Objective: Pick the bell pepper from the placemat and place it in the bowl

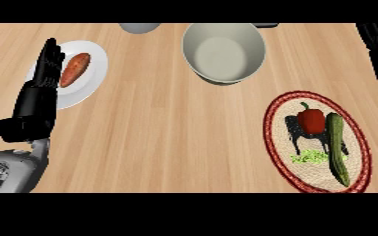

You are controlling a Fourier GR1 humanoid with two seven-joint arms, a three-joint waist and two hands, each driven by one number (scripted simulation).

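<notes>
A red bell pepper point(311, 120) with a green stem lies on an oval placemat point(279, 130) with a red rim at the right of the counter. Beside it on the mat lies a long green cucumber point(338, 150). An empty pale bowl point(224, 52) stands at the top middle, up and left of the mat. My left hand point(40, 92) rests at the far left, fingers straight and pointing up, holding nothing. It is far from the pepper. My right hand shows partly at the top right corner.
A white plate point(92, 82) with an orange sweet potato point(74, 69) sits at the upper left, partly behind my left hand. A grey round object point(139, 27) shows at the top edge. Part of my right hand is at the top right corner.
</notes>
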